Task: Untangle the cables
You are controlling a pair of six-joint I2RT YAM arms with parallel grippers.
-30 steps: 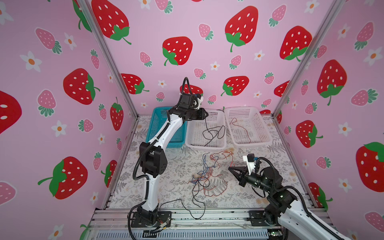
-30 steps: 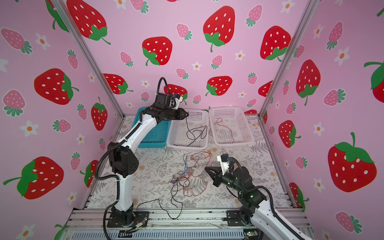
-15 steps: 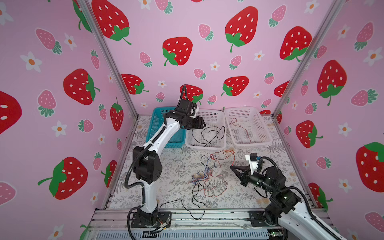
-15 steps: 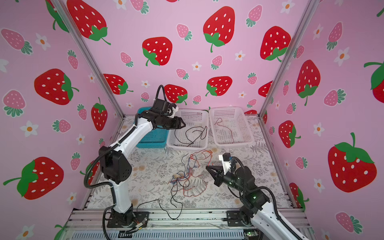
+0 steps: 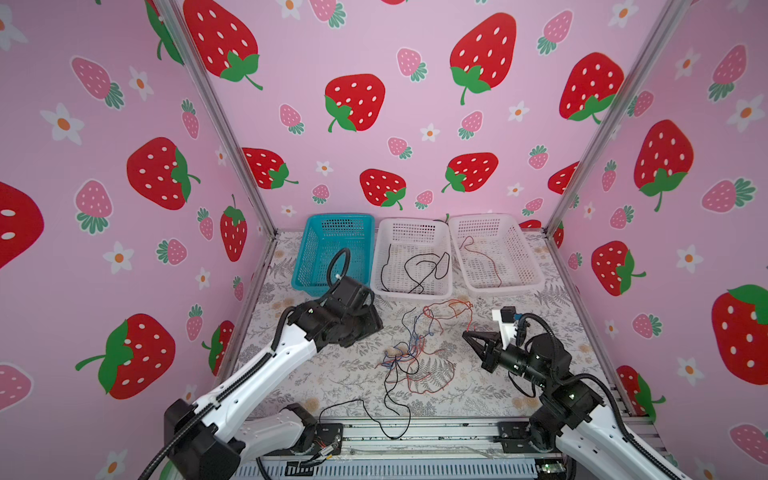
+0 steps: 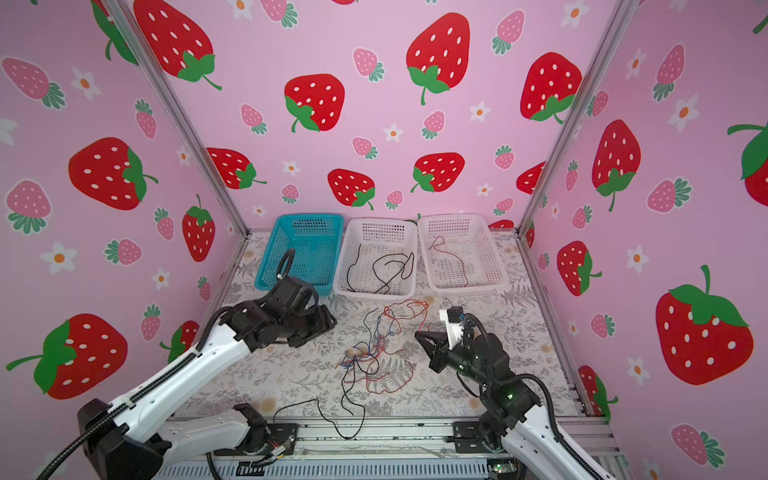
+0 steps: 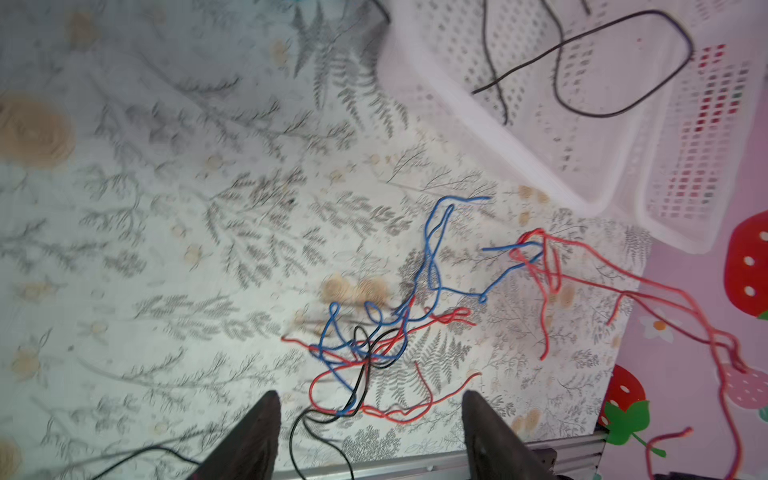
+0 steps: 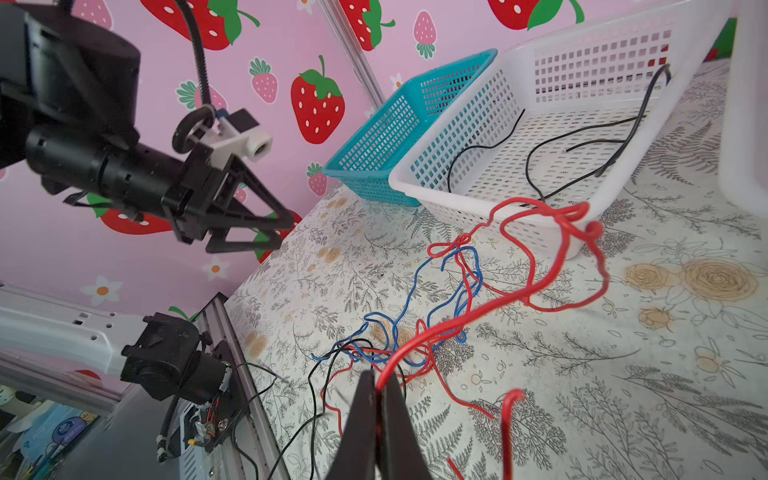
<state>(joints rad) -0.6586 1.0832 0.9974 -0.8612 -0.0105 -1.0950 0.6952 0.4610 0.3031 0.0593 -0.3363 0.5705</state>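
Strawberry walls [image 5: 415, 54] back three baskets [image 5: 409, 294]. Cables [image 5: 409, 353] tangle just ahead of the left gripper [image 7: 370, 401], spread wide, empty; the right gripper [image 8: 378, 380] pinches a red cable [image 8: 540, 286].

This is looking like a robotics lab's test booth. Pink strawberry-print panels [image 5: 415, 104] are closing it in on three sides, and bare aluminium posts [image 5: 224, 129] are running up the corners. Two white-and-black robot arms [image 5: 257, 374] are standing bolted to a slotted aluminium rail [image 5: 440, 432] along the front edge, each carrying a small wrist camera [image 8: 249, 143]. A fern-and-rose cloth is covering the table [image 5: 345, 374], where three plastic baskets [image 5: 413, 221] are sitting in a row by the back panel and thin loose cables [image 7: 365, 349] are lying in a tangle. Past the rail, a blurred sliver of another room [image 8: 41, 428] is showing.
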